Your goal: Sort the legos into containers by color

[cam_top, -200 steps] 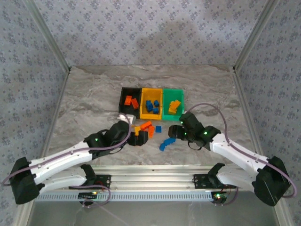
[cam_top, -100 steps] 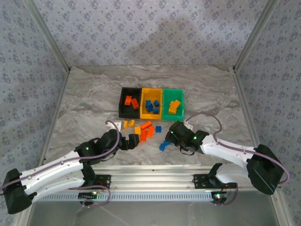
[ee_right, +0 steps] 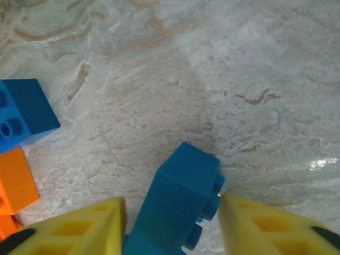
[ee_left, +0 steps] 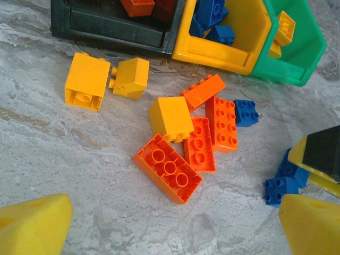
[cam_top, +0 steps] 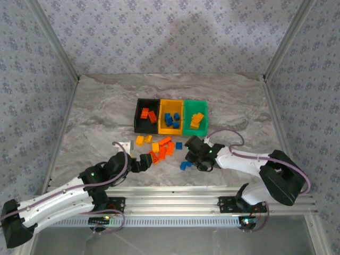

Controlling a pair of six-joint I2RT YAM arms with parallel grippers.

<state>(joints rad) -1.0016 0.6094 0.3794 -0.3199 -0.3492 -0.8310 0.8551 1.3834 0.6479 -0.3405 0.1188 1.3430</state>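
Note:
The black [cam_top: 144, 126], yellow-orange [cam_top: 171, 127] and green [cam_top: 196, 129] containers stand in a row, each holding legos. Loose legos lie in front: two yellow-orange ones [ee_left: 87, 81], a red-orange cluster [ee_left: 204, 135], and an upturned red-orange brick [ee_left: 167, 168]. My left gripper [ee_left: 172, 234] is open wide just short of that brick, nothing between its fingers [ee_left: 34, 226]. My right gripper [ee_right: 172, 228] is open around a blue brick [ee_right: 180, 202] that lies on the table, with narrow gaps either side. In the top view the right gripper [cam_top: 193, 158] sits over the blue legos [cam_top: 184, 165].
Another blue brick [ee_right: 24, 111] and a red-orange one [ee_right: 16, 183] lie left of my right fingers. A small blue brick [ee_left: 246, 112] rests beside the cluster. The white piece left of the bricks is part of my left arm. The two grippers are close together; loose legos lie between them.
My left arm has drawn back toward the near edge, uncovering the red-orange cluster. My right gripper has swung left and down onto the blue bricks.

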